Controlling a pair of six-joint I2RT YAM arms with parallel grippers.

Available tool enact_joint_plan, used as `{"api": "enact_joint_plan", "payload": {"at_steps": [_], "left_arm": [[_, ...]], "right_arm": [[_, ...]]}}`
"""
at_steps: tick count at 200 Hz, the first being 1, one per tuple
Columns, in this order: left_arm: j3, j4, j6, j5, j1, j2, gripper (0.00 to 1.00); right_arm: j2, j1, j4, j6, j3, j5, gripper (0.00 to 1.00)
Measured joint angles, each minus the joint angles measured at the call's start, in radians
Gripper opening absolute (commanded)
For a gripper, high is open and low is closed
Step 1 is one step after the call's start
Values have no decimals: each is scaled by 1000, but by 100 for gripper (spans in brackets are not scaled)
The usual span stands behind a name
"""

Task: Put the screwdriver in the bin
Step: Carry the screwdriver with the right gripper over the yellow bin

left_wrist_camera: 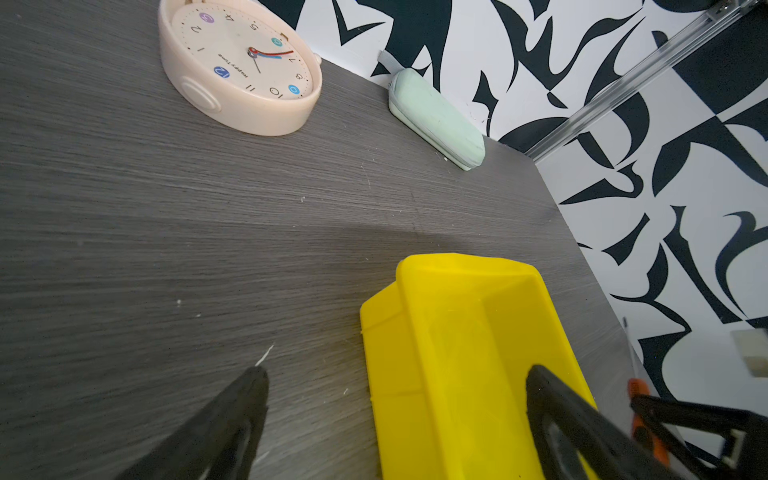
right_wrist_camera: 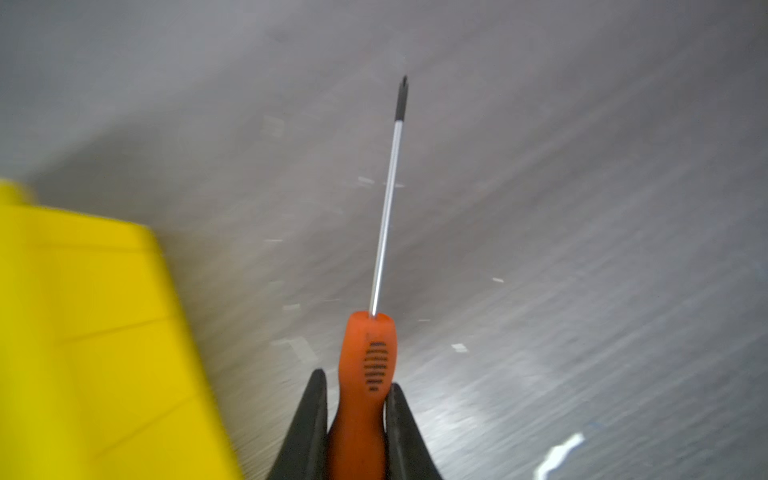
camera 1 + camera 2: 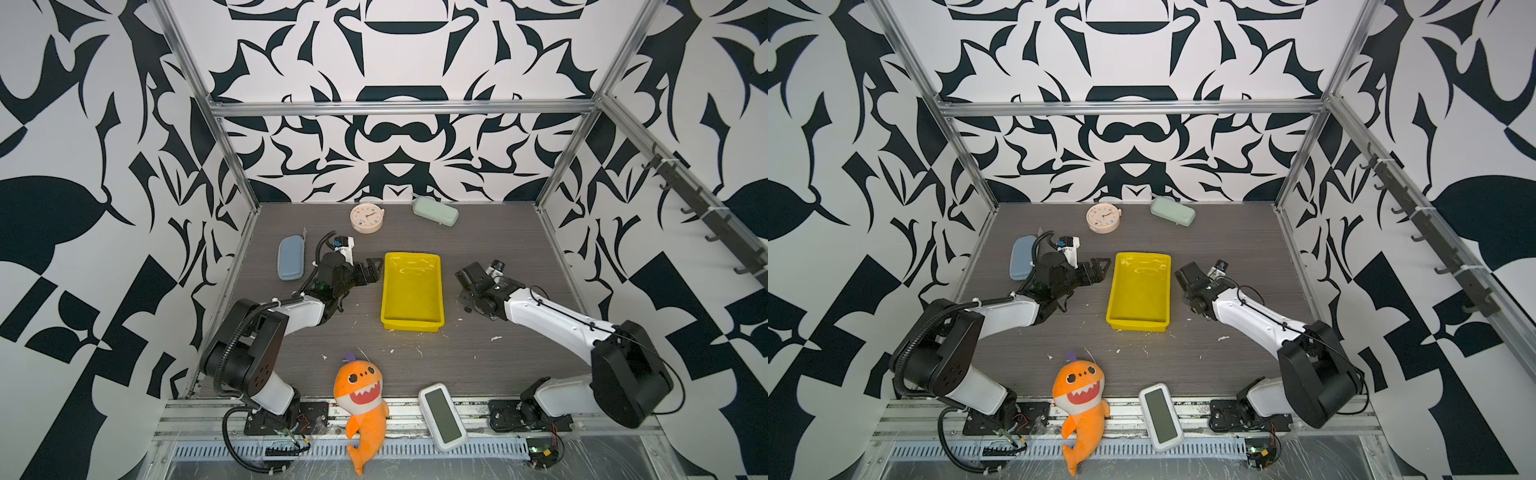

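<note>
We see the yellow bin (image 3: 411, 326) in the middle of the grey bench (image 3: 478, 365). By the far edge sit a round clock (image 3: 367, 217) and a pale green case (image 3: 435, 211). A blue case (image 3: 290, 257) lies near the left edge. An orange shark toy (image 3: 362, 395) and a white gadget with a dark screen (image 3: 441, 415) hang over the near edge. The left gripper (image 3: 370, 270) waits by the bin's far left corner with its fingers wide apart and nothing in them. The right gripper (image 2: 357, 378) is squeezed tight on the orange handle of the screwdriver (image 2: 365, 365), above the bench just right of the bin. The bin's right wall stands between them. The thin shaft sticks straight out past the fingers, in line with the gripper, and seems to point toward the far edge, along the bin's long side.
</note>
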Motion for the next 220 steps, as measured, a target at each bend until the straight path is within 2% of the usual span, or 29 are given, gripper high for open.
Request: {"api": "enact_joint_plan", "payload": {"at_steps": [34, 61, 87, 145, 200, 209, 220], "left_arm": [[0, 0, -1, 0, 0, 0, 100], [0, 0, -2, 1, 0, 0, 99], [0, 0, -4, 3, 0, 0, 99], [0, -1, -4, 3, 0, 0, 99], [2, -1, -4, 3, 0, 0, 99], [3, -1, -4, 3, 0, 1, 100], [6, -2, -5, 3, 0, 5, 100]], "right_arm": [[65, 148, -8, -5, 172, 72, 0], [199, 254, -11, -47, 273, 119, 0], [336, 322, -19, -92, 359, 104, 0], [504, 323, -75, -154, 451, 37, 0], [536, 321, -100, -179, 493, 4, 0], [536, 321, -102, -179, 496, 2, 4], [536, 321, -105, -179, 499, -1, 14]]}}
